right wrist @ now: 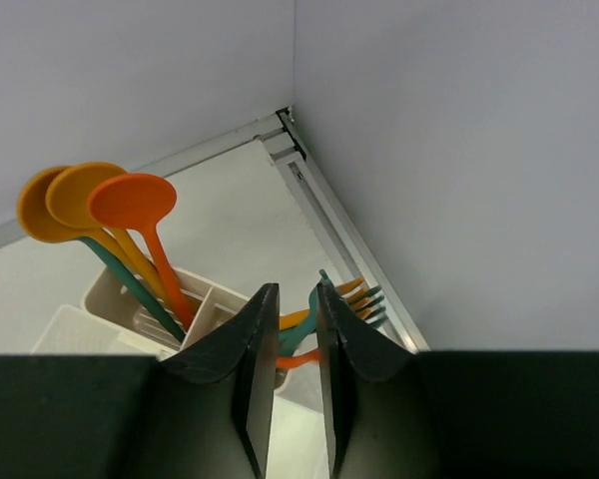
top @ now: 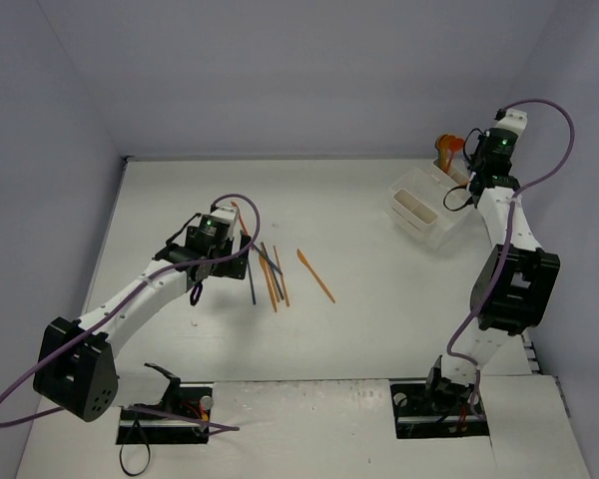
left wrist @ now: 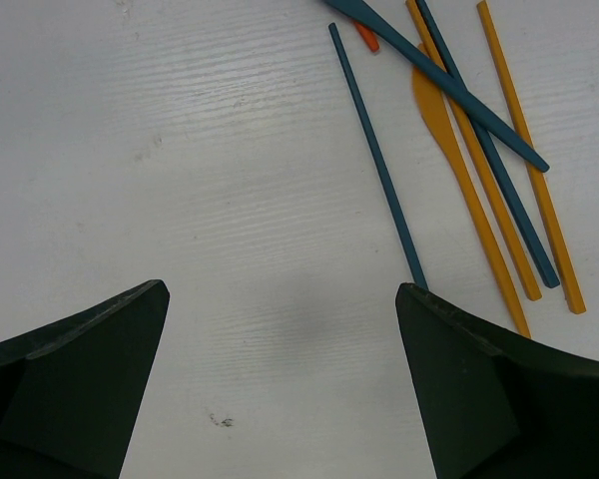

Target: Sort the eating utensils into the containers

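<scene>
Three orange spoons (right wrist: 130, 200) stand in the white bins (top: 419, 212) at the table's (top: 379, 329) far right corner. The right gripper (right wrist: 297, 296) hangs above them, fingers a slit apart, its hold unclear. The left gripper (left wrist: 282, 294) gapes wide and empty beside at least six loose utensils (left wrist: 489, 150).

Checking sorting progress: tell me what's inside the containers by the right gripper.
Three orange spoons with a teal handle stand in one compartment of the containers; orange and teal forks stick up further right. The fingers of the right gripper hide their lower ends.
</scene>
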